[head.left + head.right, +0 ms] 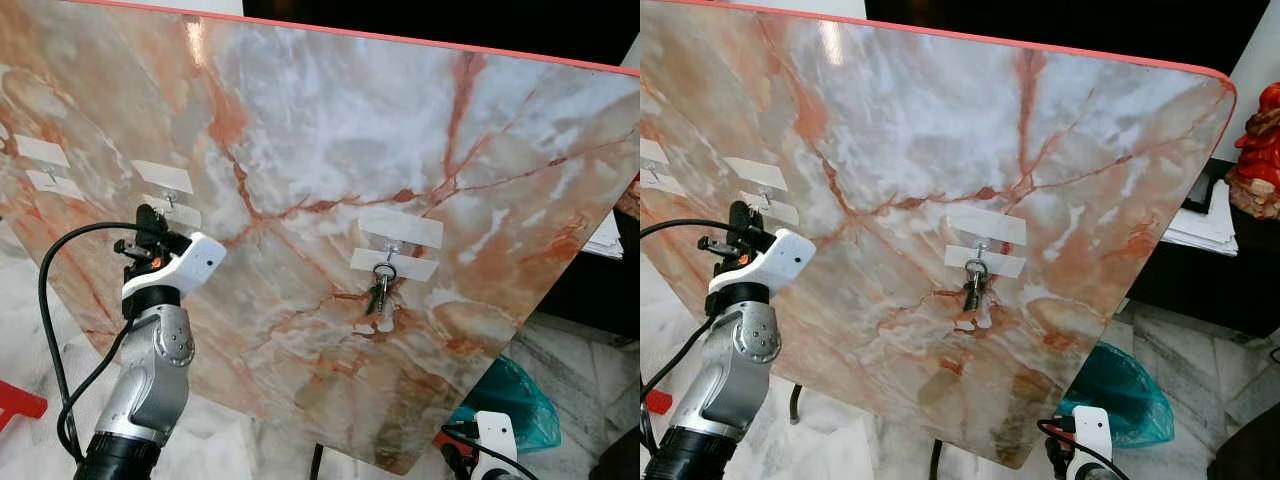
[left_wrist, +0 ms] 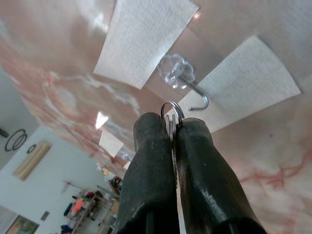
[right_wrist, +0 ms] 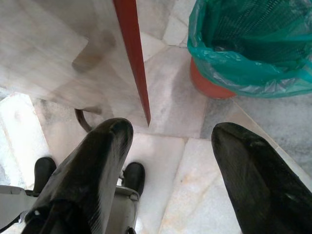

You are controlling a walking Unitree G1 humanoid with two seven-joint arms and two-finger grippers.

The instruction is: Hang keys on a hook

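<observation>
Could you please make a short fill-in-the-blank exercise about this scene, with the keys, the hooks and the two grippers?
1. The left gripper is shut on a key ring, just below a clear hook held to the marble board by two strips of ____ tape.
2. A bunch of keys already hangs on the hook at the ____ of the board.
3. The right gripper hangs low with its fingers ____.
4. The bin on the floor has a ____ liner.

Missing words: white; middle; open; green
</observation>
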